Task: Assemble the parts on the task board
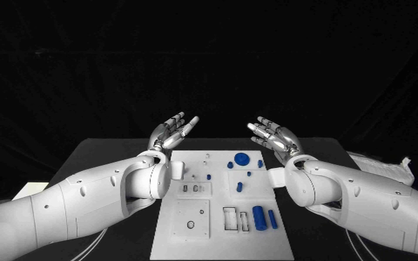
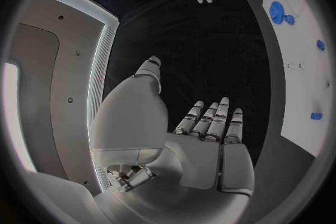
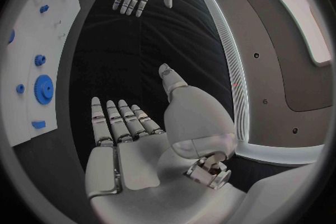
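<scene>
Both hands up off the table, fingers spread, holding nothing: left hand [image 1: 173, 129] and right hand [image 1: 275, 135] flank the far end of the white board [image 1: 165, 240]. Blue parts lie on the board betw. and below them, incl. a gear [image 1: 241, 158] and two cylinders [image 1: 260, 218], well apart from all fingers.

Board [image 1: 220, 237]: open from above; low blue parts [image 1: 258, 217] scattered. Left hand [image 1: 171, 130], right hand [image 1: 274, 136]: raised beyond far edge, apart.

Two glossy white rounded arms; left hand [image 1: 171, 129], right hand [image 1: 274, 135] silver, segmented fingers, white palm plates.
</scene>
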Available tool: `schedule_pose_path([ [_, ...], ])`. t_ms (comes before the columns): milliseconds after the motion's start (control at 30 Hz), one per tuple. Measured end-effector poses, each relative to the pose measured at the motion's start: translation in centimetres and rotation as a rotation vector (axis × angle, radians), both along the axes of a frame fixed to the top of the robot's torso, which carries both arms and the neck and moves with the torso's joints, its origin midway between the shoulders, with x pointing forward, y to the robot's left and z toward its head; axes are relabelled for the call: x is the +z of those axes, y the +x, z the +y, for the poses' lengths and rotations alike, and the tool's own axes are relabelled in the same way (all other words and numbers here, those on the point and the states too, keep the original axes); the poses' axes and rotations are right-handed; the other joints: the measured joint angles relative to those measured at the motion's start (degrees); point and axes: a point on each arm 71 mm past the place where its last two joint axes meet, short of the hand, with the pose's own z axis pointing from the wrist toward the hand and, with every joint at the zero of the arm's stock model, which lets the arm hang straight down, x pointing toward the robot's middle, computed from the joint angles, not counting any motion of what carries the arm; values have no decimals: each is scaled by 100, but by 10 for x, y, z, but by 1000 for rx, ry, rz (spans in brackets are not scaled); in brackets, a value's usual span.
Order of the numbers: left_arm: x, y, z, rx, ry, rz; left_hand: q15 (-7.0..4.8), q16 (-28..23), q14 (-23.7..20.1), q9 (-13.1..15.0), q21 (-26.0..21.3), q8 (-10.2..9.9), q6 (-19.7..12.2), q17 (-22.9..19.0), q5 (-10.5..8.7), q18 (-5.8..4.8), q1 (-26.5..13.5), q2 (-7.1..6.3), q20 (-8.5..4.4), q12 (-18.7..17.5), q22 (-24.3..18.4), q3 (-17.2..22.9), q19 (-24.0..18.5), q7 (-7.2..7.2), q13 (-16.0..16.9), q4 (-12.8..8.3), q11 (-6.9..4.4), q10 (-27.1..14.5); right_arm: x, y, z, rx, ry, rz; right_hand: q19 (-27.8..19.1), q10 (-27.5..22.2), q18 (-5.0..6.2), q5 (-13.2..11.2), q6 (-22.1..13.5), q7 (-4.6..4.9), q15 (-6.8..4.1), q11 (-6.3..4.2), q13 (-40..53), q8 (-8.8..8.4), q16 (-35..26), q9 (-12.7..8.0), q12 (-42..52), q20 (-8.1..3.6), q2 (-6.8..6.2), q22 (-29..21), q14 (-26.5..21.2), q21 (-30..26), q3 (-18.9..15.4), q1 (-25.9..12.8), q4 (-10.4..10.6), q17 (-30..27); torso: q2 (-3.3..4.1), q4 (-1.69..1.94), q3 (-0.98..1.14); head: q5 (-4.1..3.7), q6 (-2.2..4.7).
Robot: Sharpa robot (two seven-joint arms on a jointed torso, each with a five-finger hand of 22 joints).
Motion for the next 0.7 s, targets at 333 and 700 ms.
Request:
schedule_pose_path([
  [333,2,-4,4,-29,-23,1,74,351,1389,118,254,236,978,187,5,40,351,307,66,200,136,309,576,55,102,16,119,1007,-1,3,-2,134,-41,-12,798,887,202,54,664,35,70,103,69,91,182,65,128,28,53,103,1132,205,90,482,-319,83,2,-2,0,-21,-9],
  [700,12,-17,29,-50,-63,-30,-481,1019,3789,269,1623,652,3413,402,-49,354,604,781,-146,599,676,484,3957,469,209,-253,-286,3820,22,14,-24,143,-265,-198,2804,3293,535,89,3033,316,-358,-184,147,354,576,201,371,-195,101,298,3847,871,467,905,-884,173,102,2,-1,-134,38],
])
